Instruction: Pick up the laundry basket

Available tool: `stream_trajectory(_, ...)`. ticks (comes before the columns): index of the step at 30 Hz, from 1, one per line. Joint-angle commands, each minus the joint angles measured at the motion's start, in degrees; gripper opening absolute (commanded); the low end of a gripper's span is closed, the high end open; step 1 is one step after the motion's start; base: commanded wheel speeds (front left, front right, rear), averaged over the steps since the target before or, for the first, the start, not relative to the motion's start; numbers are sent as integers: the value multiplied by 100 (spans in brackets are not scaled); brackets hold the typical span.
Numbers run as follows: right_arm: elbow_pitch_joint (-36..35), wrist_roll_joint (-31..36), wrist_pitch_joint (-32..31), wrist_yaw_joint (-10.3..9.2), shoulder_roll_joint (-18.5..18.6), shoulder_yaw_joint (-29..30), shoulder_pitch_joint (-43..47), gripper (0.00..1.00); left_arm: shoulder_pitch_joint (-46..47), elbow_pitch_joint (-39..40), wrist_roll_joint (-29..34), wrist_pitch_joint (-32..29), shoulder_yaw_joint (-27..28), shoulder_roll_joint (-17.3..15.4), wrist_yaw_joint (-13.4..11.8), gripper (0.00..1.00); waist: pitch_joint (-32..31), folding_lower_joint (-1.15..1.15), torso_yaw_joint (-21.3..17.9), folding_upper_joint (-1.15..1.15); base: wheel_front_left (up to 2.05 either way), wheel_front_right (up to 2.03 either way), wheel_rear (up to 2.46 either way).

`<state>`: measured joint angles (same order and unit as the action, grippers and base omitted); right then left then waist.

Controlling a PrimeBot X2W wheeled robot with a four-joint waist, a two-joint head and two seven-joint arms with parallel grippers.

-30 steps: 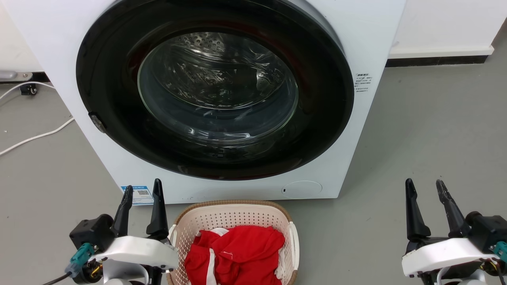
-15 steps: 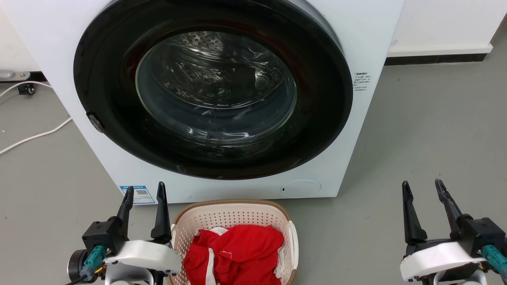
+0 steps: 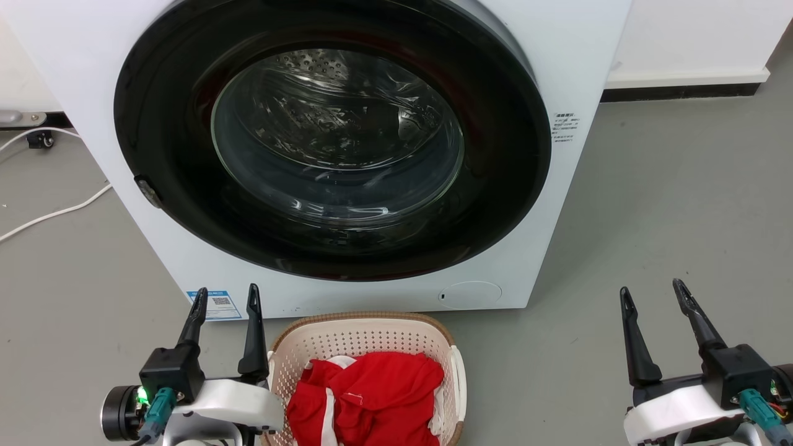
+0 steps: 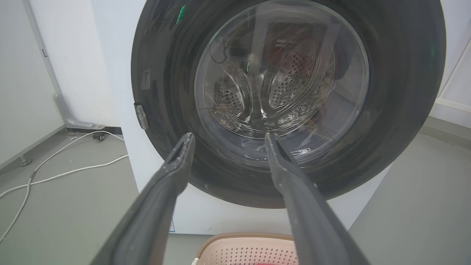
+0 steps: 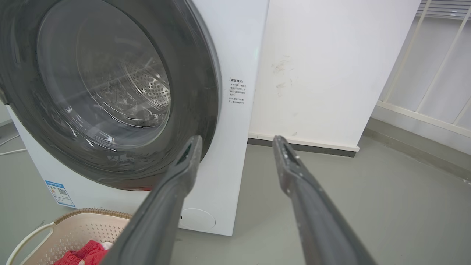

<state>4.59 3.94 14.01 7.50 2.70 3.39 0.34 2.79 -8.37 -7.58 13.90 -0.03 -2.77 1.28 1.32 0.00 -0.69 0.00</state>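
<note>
Grey floor (image 3: 669, 204) is carrying the laundry basket (image 3: 365, 339) at six o'clock before the washing machine (image 3: 582, 56), just at three o'clock of the nearer left tool (image 3: 226, 290), gaping empty, while the right tool (image 3: 651, 287), likewise spread and empty, is hovering well apart.

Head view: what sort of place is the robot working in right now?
Likely a laundry area, perhaps a test room: a white front-loading washing machine with a round dark glass door, and a small cream perforated plastic laundry basket holding red cloth, on a grey floor.
</note>
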Motion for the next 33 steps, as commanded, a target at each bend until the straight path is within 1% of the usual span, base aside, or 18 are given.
stream_trajectory(1,-40,142,41,-2,30,4,74,100,-57,24,140,56,-6,-17,-24,100,-7,0,-2,0,0,0,0)
stream_trajectory(11,-25,448,131,-3,32,10,107,100,-97,-44,482,145,-12,-17,-46,100,-10,0,9,0,0,0,0)
stream_trajectory(19,59,177,121,-3,30,5,106,100,-101,-117,435,138,2,-17,-18,100,-5,0,16,0,0,0,0)
stream_trajectory(33,206,-206,121,-3,29,41,63,100,-88,-186,444,133,3,-17,-53,100,17,0,23,0,0,0,0)
